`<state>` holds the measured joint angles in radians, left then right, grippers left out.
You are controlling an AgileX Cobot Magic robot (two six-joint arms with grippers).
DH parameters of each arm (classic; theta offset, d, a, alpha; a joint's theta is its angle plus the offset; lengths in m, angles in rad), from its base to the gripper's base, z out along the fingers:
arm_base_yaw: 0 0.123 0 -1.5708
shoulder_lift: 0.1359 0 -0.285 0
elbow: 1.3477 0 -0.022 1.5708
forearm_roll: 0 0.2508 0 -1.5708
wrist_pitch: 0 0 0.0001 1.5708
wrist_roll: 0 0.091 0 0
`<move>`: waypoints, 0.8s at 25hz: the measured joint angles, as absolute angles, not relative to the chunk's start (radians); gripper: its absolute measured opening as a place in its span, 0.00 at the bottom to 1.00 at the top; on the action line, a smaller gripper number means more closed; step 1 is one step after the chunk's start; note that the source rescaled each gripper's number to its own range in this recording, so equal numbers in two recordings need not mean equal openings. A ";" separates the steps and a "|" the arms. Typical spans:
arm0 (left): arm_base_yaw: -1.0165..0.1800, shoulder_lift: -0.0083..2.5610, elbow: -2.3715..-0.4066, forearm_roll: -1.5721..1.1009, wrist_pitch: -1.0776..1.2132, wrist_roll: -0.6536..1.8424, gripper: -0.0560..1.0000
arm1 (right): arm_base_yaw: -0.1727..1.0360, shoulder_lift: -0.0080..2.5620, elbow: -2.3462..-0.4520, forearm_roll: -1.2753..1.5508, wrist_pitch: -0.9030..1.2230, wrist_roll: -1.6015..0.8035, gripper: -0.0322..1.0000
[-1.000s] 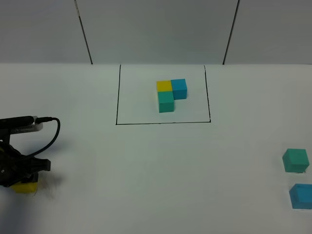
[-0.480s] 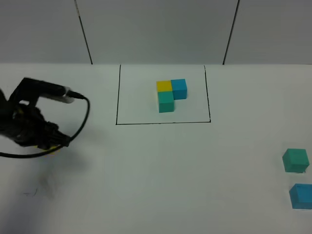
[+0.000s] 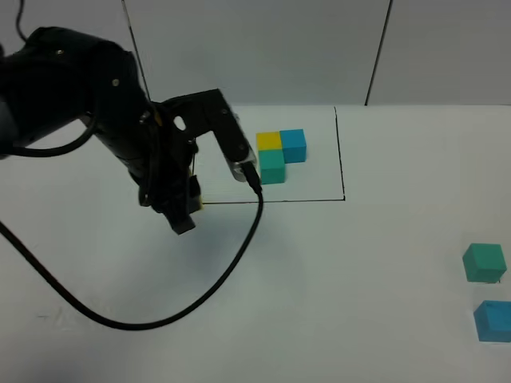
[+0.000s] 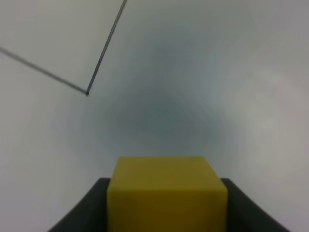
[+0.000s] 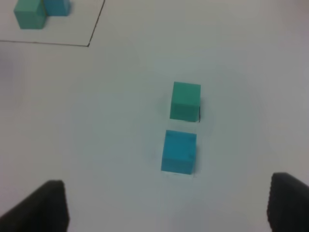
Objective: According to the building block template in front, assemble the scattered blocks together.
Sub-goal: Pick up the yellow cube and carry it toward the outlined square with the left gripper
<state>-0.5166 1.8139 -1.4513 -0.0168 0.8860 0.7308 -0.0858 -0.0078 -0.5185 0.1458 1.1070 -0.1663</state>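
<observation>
The building block template (image 3: 279, 155), an L of yellow, blue and teal-green cubes, sits inside a black outline (image 3: 190, 159) at the back middle. My left gripper (image 3: 185, 214) hangs above the outline's near-left corner, shut on the yellow block (image 4: 166, 193), which sits between its dark fingers (image 4: 89, 205). The arm almost hides this block in the exterior view. The teal-green block (image 3: 484, 262) and blue block (image 3: 493, 321) lie at the right edge. Over them, my right gripper (image 5: 166, 203) is open, with the teal-green block (image 5: 185, 100) and blue block (image 5: 178, 151) a small gap apart.
A black cable (image 3: 200, 295) loops from the left arm over the table's front left. The outline's corner (image 4: 87, 92) shows below the left gripper. Grey wall panels (image 3: 255, 48) stand behind the table. Part of the template (image 5: 30, 13) appears in the right wrist view.
The left arm has lifted the yellow block from the front left of the table and carried it right and back to the outline's near-left corner. The right side has not changed.
</observation>
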 joint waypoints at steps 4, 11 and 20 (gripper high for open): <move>-0.593 1.898 -1.529 -0.018 0.887 0.786 0.06 | -0.086 -0.008 -0.518 0.146 1.107 -0.166 0.83; -0.659 2.051 -1.594 -0.035 0.844 0.816 0.06 | -0.086 -0.008 -0.518 0.146 1.107 -0.166 0.83; -0.659 2.163 -1.595 -0.112 0.801 0.895 0.06 | -0.086 -0.008 -0.518 0.146 1.107 -0.166 0.83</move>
